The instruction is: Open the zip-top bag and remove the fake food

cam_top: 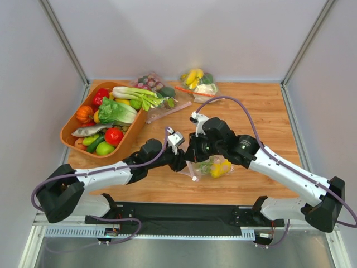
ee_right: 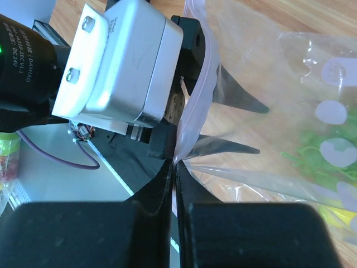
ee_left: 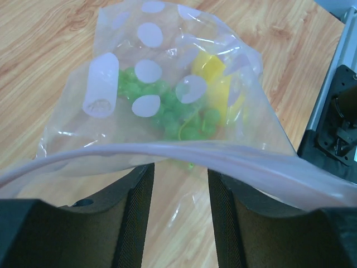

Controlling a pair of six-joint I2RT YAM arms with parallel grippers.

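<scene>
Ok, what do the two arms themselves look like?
The left arm and right arm match: white link shells, black joints, black bases. A purple cable loops along each. The fingers are black with finely ribbed inner faces; a white-grey camera box sits at the wrist.

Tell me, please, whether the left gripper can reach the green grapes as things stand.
Probably yes: the zip-top bag is open, with the left gripper's fingers inside its mouth, so the way to the green grapes is open. The right gripper pinches its edge.
</scene>
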